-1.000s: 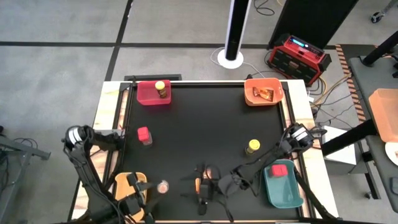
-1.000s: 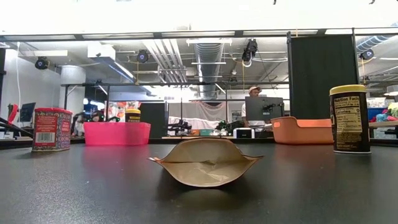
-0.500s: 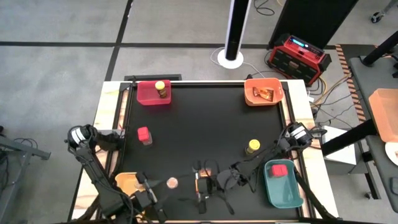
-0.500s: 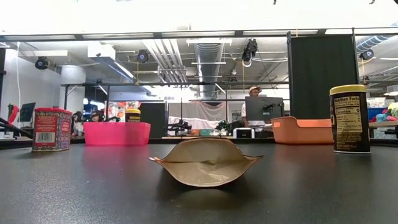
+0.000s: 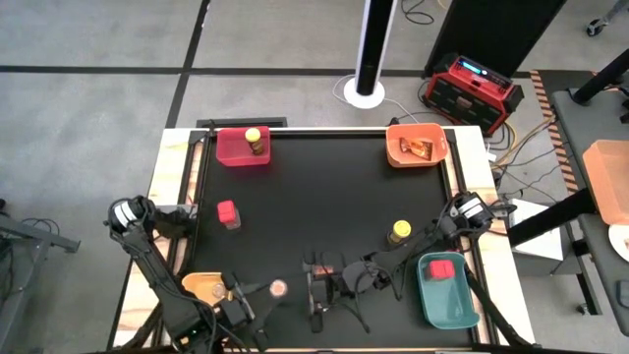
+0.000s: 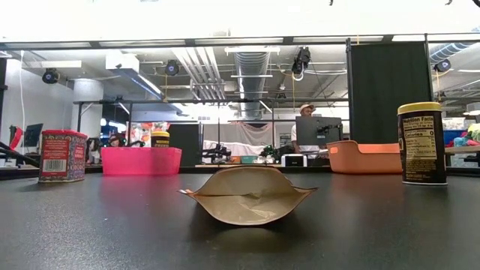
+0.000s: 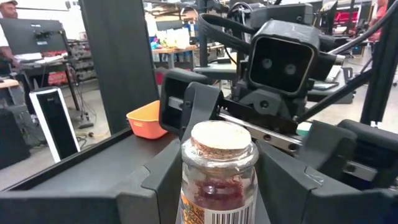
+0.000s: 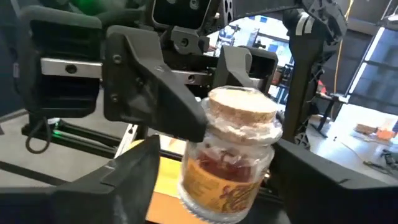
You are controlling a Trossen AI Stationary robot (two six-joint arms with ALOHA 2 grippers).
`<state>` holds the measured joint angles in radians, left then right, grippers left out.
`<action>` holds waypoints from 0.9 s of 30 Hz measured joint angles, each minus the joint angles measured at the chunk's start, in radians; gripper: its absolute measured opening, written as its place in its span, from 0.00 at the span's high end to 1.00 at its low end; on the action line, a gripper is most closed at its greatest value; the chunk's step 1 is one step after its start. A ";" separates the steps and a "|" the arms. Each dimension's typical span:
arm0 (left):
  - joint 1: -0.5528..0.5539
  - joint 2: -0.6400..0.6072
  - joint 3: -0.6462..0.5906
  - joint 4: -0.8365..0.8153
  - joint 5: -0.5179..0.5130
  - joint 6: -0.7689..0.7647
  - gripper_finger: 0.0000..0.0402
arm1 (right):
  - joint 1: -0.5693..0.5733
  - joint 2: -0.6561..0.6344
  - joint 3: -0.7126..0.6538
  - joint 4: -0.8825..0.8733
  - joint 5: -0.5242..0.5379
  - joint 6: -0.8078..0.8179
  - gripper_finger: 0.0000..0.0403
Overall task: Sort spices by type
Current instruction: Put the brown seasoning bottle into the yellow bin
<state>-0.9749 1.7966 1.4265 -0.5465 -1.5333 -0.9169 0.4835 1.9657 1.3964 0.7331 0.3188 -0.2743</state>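
A tiny round jar (image 7: 217, 171) with a cork lid and red-brown contents stands upright between the fingers of my left gripper (image 5: 263, 291), which is shut on it near the table's front edge. My right gripper (image 5: 314, 285) faces it from the right, open. Its fingers (image 8: 134, 177) stand on either side of the jar (image 8: 233, 155) with a small gap. A brown flat packet (image 6: 247, 195) lies on the table below the grippers. A red blocky container (image 5: 227, 212) and a yellow-lidded jar (image 5: 399, 232) stand loose on the table. My left gripper pinches the jar's glass body (image 7: 194, 199) below the cork, one finger (image 7: 158, 186) on each side. The fingers come level from the table's left. The jar stays upright; its bottom is in view.
At the far edge, a red bin (image 5: 234, 152) holds a yellow-lidded jar and an orange bin (image 5: 398, 152) holds packets. A teal bin (image 5: 454, 300) with a red container sits at the near right, and a yellow bin (image 5: 200, 287) at the near left.
My left gripper has carried the small jar from beside the yellow bin toward the table's right, up to my right gripper. The jar has stayed upright.
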 joint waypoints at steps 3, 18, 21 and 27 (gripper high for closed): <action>0.000 0.000 0.000 0.005 0.007 0.000 0.61 | 0.000 0.000 0.000 -0.002 0.001 -0.012 0.46; 0.002 0.000 0.000 0.005 -0.006 0.030 0.58 | -0.015 0.000 0.000 -0.003 -0.013 0.049 0.44; 0.004 0.000 0.000 0.007 -0.020 0.033 0.58 | -0.017 0.000 0.000 -0.007 -0.016 0.068 0.36; 0.015 0.000 0.000 0.014 -0.030 0.034 0.58 | -0.018 0.000 0.000 -0.032 -0.018 0.048 0.28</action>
<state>-0.9595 1.7966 1.4265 -0.5328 -1.5632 -0.8825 0.4660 1.9652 1.3964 0.7008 0.3011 -0.2262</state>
